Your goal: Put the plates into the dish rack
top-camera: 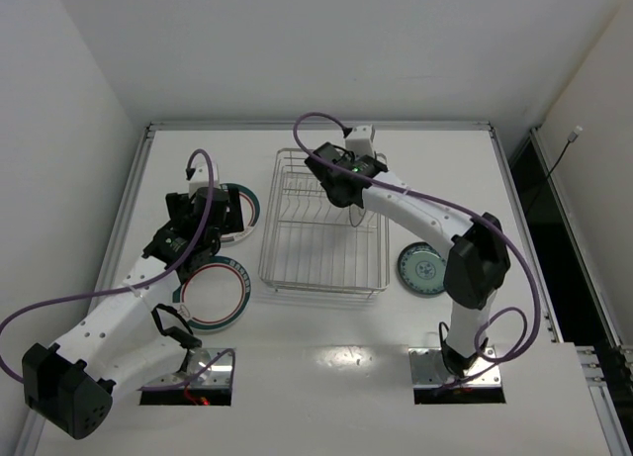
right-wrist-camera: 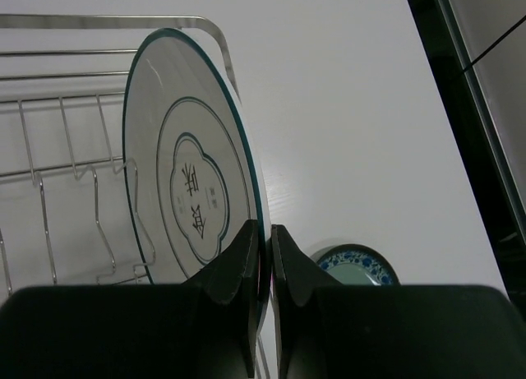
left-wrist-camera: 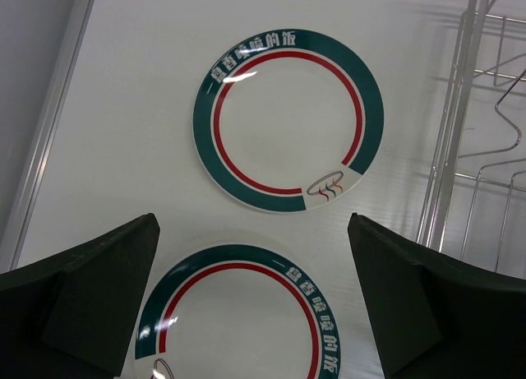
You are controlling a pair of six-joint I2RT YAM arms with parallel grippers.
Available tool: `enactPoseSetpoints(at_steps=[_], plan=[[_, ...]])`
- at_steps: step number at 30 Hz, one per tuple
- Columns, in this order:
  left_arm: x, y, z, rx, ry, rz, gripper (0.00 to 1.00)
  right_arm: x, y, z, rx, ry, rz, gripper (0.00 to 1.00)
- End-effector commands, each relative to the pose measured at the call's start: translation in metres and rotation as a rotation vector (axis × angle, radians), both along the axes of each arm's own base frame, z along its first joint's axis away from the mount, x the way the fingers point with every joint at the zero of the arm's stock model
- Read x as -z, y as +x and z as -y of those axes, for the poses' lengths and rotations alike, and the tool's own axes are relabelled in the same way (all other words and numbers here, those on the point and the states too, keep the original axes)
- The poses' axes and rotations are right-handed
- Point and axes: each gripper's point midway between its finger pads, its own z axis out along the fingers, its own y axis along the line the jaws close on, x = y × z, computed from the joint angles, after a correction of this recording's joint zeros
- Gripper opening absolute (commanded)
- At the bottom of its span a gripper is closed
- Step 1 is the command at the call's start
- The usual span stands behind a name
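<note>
Left of the rack (top-camera: 267,260): two green-rim plates flat on the table, the far plate (left-wrist-camera: 288,120) near the rack's left wall, the near plate (left-wrist-camera: 238,321) further from the rack, toward the arm bases. Above them the left gripper (left-wrist-camera: 253,221), jaws spread wide and holding nothing, hanging over the far plate, with the near plate behind it. Neither plate touched.

Over the rack's far right part: the right gripper (right-wrist-camera: 261,231), clamped tight on the rim of the motif plate (right-wrist-camera: 189,173). Plate held upright on edge, printed face turned toward the rack's left side, prongs (right-wrist-camera: 76,172) showing on that side. Contact between lower edge and wires: hidden, impossible to tell.

Right of the rack: the teal plate (top-camera: 423,269), flat on the table, apart from the rack's right wall.

Step in hand, by the look of it: seating the motif plate. Deciding relation: disc already vertical, with the prongs below and a little to the rack's left of it. Probably a short drop, disc kept in line with a gap between prongs; present alignment not readable. Left arm nearer the green-rim pair, right arm nearer the teal plate
</note>
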Motion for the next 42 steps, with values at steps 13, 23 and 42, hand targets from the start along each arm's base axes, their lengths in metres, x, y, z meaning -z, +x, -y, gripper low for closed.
enactPoseSetpoints(at_steps=[13, 23, 42], plan=[[-0.015, 0.004, -0.001, -0.015, -0.030, 0.050, 1.00, -0.167, -0.014, 0.048, 0.040, 0.040, 0.315, 0.00], [-0.015, 0.004, -0.001, -0.015, -0.030, 0.050, 1.00, -0.104, -0.002, 0.043, 0.039, -0.108, 0.161, 0.00], [-0.013, 0.005, 0.000, -0.015, -0.026, 0.042, 1.00, -0.024, 0.014, 0.032, -0.036, -0.012, -0.035, 0.13]])
